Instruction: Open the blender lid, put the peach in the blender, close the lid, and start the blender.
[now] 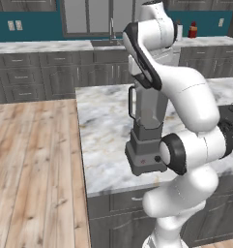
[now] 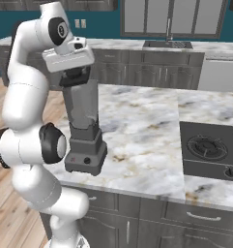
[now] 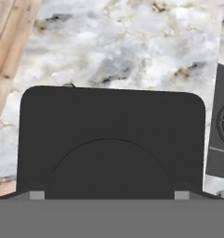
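A dark grey blender (image 1: pixel 146 140) with a square base, front knob and tall translucent tapered jar stands on a white-and-grey marble island counter (image 1: pixel 103 140), close to its front edge, near the corner beside the wooden floor (image 1: pixel 31 164). The white robot arm reaches over it, its two-finger gripper (image 2: pixel 74 76) pointing down, slightly tilted, at the top of the jar. Seen from the hand, the nearly black, squarish flat blender lid (image 3: pixel 111 139) sits just below, with the two finger tips set wide, one at each side of it; whether they touch it cannot be told. A black stovetop (image 2: pixel 210 150) lies inset in the counter towards its right end.
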